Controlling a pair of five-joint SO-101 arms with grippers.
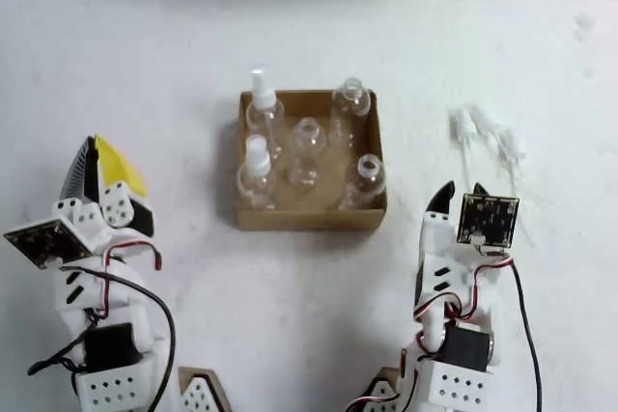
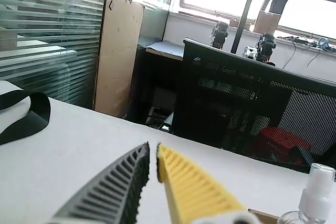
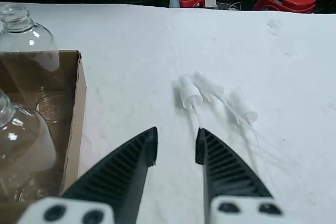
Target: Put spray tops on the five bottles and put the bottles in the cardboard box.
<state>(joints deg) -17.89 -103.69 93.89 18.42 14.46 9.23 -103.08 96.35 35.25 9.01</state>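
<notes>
Right tool [image 3: 176, 148] near box [image 1: 309, 218] of bottles [image 1: 305, 147]

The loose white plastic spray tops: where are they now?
In the high view, three white plastic spray tops lie on the white table, right of the brown cardboard box and just beyond the right arm's black gripper.

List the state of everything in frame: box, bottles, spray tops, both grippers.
Box: open-topped, holding all five bottles.
Two left bottles: upright, spray tops on.
Other three bottles: upright, necks bare.
Three loose spray tops: lying on the table, right of the box.
Left gripper: fingers shut, empty.
Right gripper: fingers open, empty.
</notes>
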